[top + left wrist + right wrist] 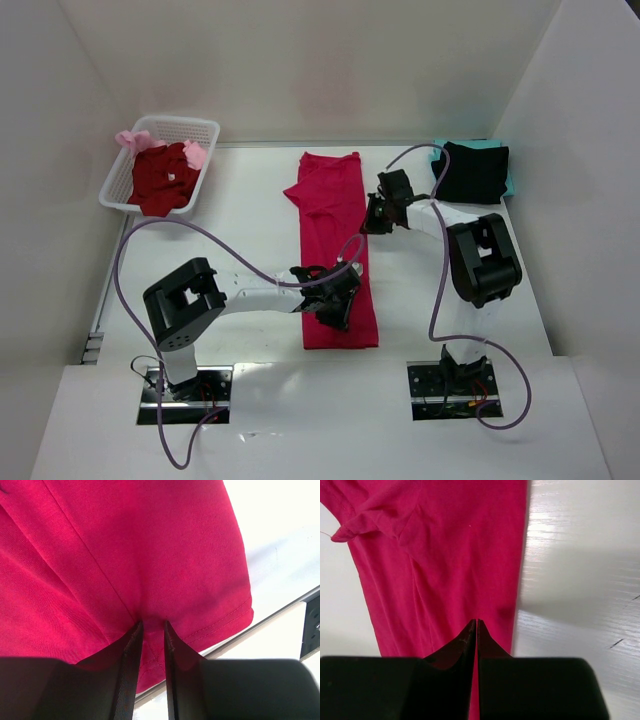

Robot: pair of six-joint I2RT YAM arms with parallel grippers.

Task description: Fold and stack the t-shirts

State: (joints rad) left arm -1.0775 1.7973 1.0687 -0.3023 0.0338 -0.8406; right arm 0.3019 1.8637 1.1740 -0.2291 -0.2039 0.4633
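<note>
Now the bright crimson-pink cloth t-shirt (335, 240) lies as a long narrow strip on the white bench (250, 230). The left pincer (152, 622) rests slightly open by its near hem, and the right pincer (476, 621) seems clamped on its right edge. A crosswise fold looks next, needing both ends lifted evenly.

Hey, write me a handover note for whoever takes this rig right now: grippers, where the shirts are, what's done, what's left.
Left gripper: slightly open, resting on the near end of the crimson-pink t-shirt.
Right gripper: jaws together at that shirt's right edge; grip on cloth unclear.
That shirt: mid-table, a long narrow strip.
Black t-shirt lies folded on the teal t-shirt, far right.
Dark red t-shirt and pale pink t-shirt: in the basket.
Done: lengthwise folds, two stacked.
Left: crosswise fold, stack it, then the basket's two.
</note>
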